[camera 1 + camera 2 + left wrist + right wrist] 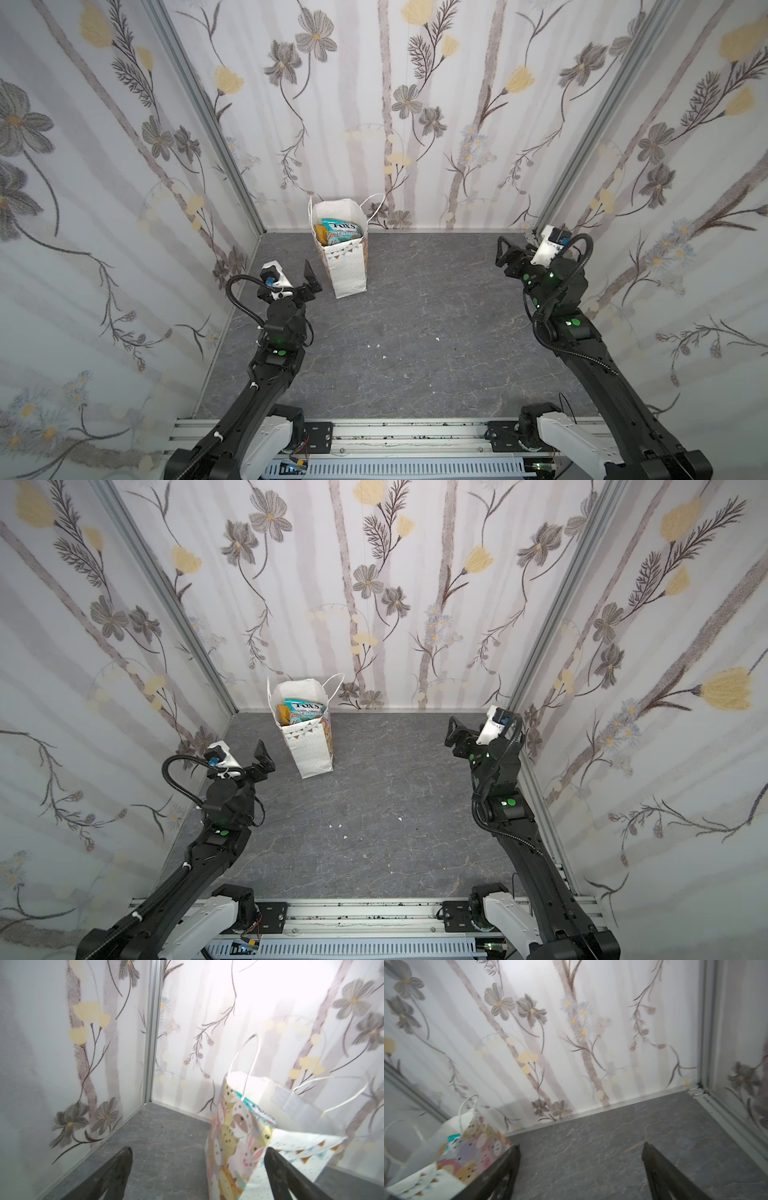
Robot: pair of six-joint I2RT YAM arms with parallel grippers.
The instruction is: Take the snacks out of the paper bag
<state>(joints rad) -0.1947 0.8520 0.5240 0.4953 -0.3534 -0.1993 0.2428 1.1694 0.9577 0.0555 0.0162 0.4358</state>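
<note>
In the paper bag [349, 274] the snacks [341, 233] look light and crinkly. Pinch a top edge. Both jaws are open, empty.

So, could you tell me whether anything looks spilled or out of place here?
Only a few small white scraps lie scattered on the dark grey stone-look tabletop, mid-table; I cannot tell what they are. The tall white paper bag stands upright.

paper bag [312, 750] upright, snacks [305, 712] inside, left tool [264, 757] near it
</note>
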